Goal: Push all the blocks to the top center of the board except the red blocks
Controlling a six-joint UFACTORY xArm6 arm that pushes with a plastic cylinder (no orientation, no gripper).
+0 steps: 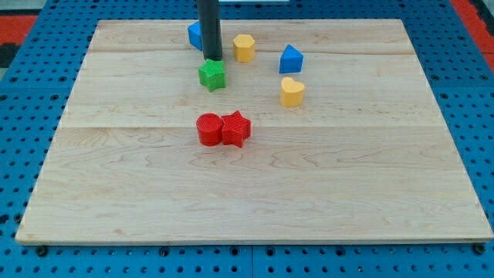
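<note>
My tip (212, 58) stands near the view's top centre, just above the green star block (211, 75) and almost touching it. A blue block (195, 35) sits partly hidden behind the rod, to its left. A yellow hexagonal block (244, 47) lies just right of the rod. A blue triangular block (290, 59) lies further right, with a yellow heart-shaped block (292, 91) below it. A red cylinder (208, 129) and a red star block (236, 128) touch each other near the board's middle, below the green star.
The wooden board (116, 193) lies on a blue pegboard surface (23, 116). A red strip (475, 19) shows at the view's top right corner.
</note>
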